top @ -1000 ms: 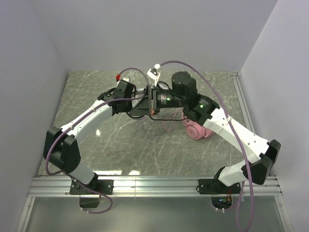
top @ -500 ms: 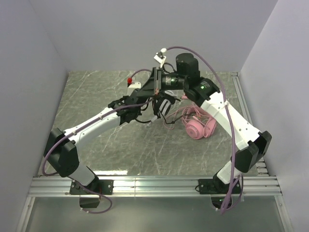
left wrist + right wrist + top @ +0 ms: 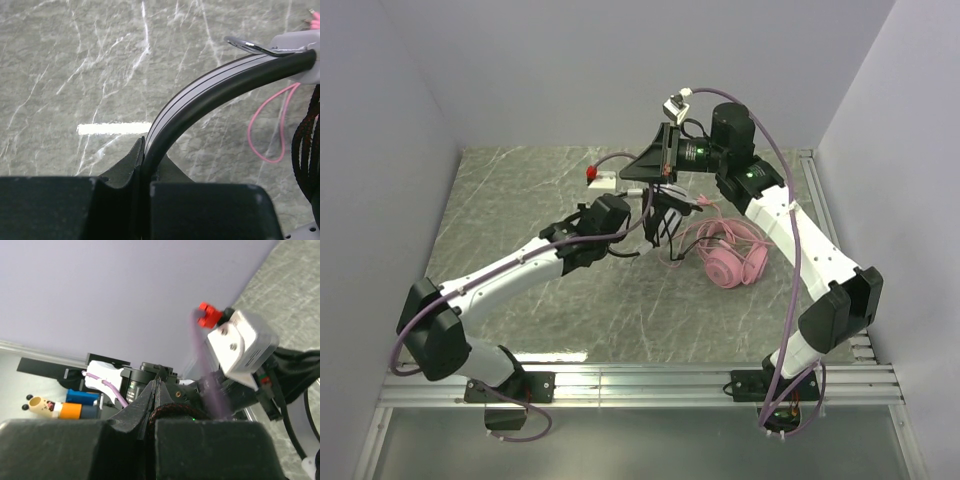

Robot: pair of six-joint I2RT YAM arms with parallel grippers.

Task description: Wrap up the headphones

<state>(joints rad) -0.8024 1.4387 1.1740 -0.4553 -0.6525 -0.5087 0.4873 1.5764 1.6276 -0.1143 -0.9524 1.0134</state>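
Black-and-white headphones (image 3: 220, 85): held over the surface (image 3: 520, 200), headband clamped in left tool (image 3: 145, 150), arcing up and rightward toward pink headphones (image 3: 725, 262) lying flat. Black cable (image 3: 651, 205) runs steeply up to right tool (image 3: 156, 390), pinched shut on it.

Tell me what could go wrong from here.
The left end effector pinches only the headband while the right end effector holds the black cable high: the band could twist out. The pink cable loops beside the black one, so wrapping may snag it.
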